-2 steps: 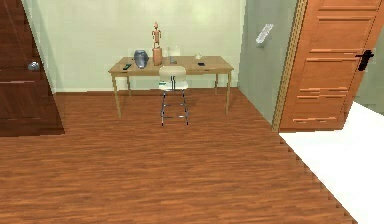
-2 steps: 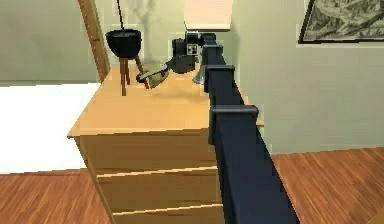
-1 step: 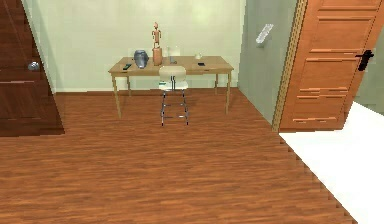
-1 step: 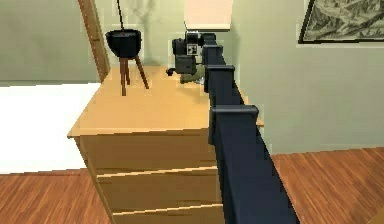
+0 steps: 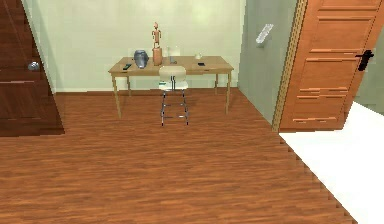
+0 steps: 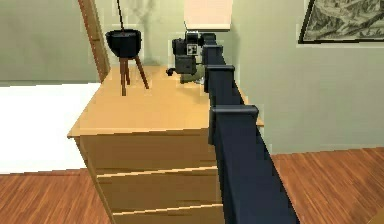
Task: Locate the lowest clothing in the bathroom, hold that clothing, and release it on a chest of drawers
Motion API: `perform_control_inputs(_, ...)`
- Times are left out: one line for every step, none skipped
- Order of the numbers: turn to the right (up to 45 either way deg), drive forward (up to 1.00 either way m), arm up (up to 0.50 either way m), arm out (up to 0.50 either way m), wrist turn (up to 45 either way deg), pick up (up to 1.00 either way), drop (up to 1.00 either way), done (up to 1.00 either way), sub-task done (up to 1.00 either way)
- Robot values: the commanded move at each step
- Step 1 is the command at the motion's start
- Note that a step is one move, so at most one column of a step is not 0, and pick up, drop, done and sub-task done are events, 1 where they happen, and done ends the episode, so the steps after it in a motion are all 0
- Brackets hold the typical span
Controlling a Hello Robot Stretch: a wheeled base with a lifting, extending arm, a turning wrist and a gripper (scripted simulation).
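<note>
Over the chest of drawers [image 6: 150, 125] the arm [image 6: 240, 140] reaches, gripper [image 6: 180, 62] toward the back edge — presumably positioned for release; whether it holds anything cannot be told.

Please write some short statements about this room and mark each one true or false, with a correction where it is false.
1. A stool stands in front of the wooden table. True.
2. The left door in the forward view is light orange. False: it is dark brown; the orange door is at the right.
3. The arm reaches over the chest of drawers. True.
4. The black pot lies on the floor. False: it sits on a three-legged stand on the chest's top.
5. The wall picture hangs at the arm side view's left. False: upper right.
6. A statue stands on the table. True.
</note>
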Motion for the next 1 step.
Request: perform_control_inputs(0.0, 0.0, 0.0, 0.0, 0.0, 0.0, 1.0, 0.0, 0.0)
